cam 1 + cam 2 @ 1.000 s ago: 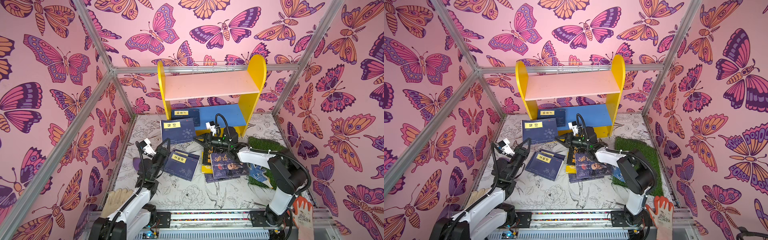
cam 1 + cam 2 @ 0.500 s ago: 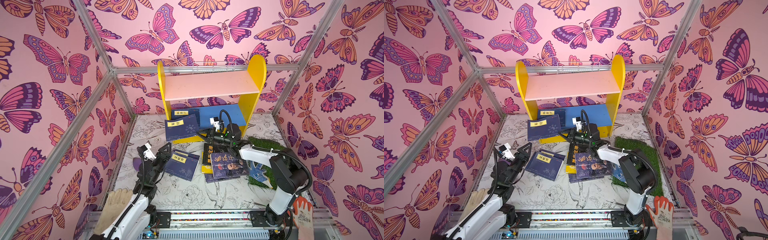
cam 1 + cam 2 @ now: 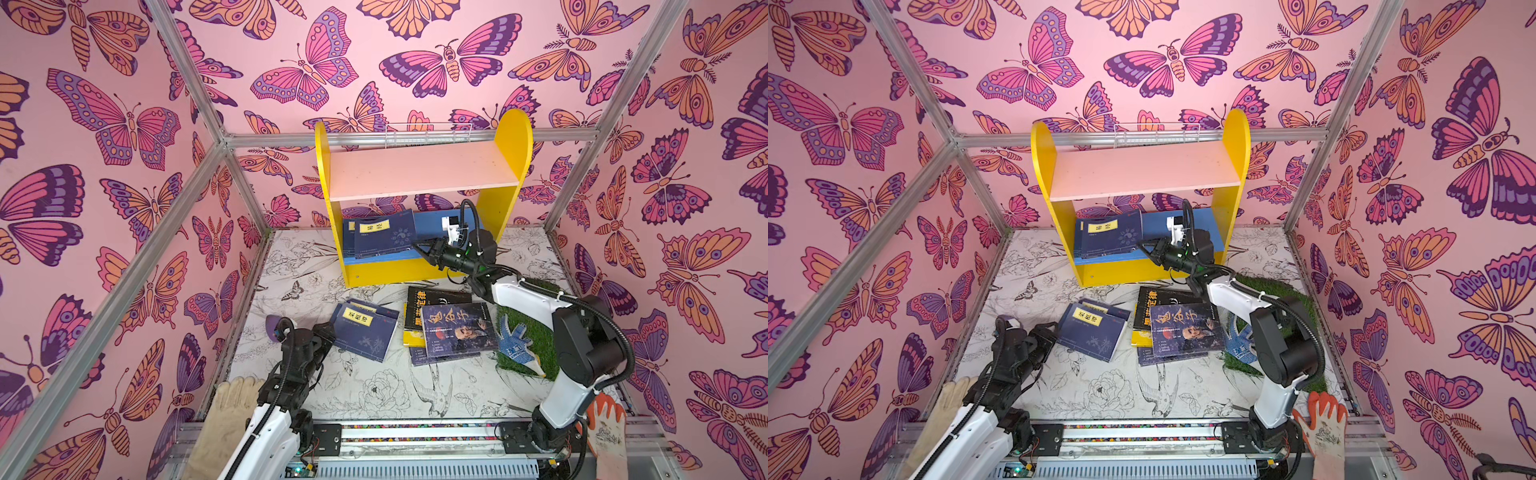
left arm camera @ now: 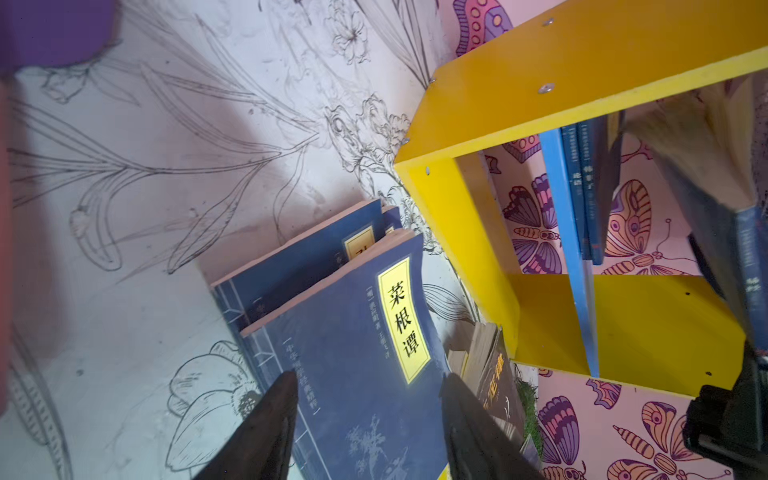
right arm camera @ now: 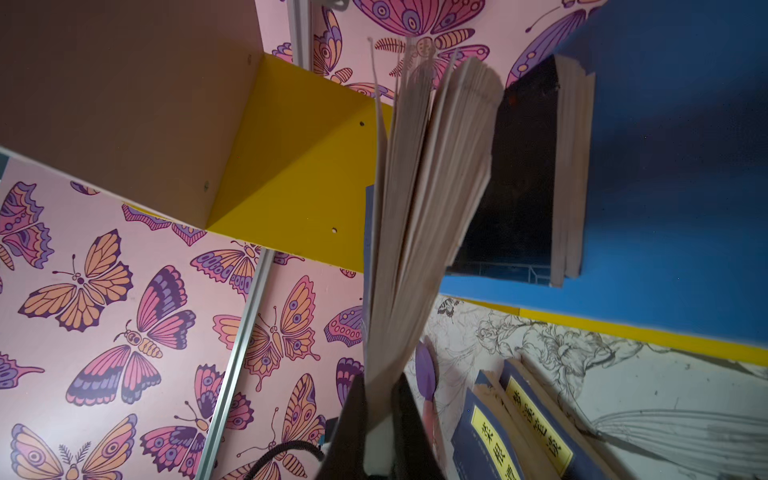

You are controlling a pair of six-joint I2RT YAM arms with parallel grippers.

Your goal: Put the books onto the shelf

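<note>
Swung up from the floral mat (image 3: 374, 395), right gripper (image 3: 420, 248) pinches a thin navy yellow-labelled paperback (image 3: 384, 235) by one edge, pages fanning over the blue board (image 3: 430, 224) of the yellow-sided two-tier shelf (image 3: 513, 141), at 9 o'clock; it could splay or slip. Left gripper (image 3: 328, 332) half-open, empty

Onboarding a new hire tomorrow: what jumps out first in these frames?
The pink butterfly walls all round, then the yellow-sided shelf at the back, where the right gripper holds a navy book at the blue lower board. In front, loose books lie scattered on the floral floor, the open left gripper beside them.
</note>
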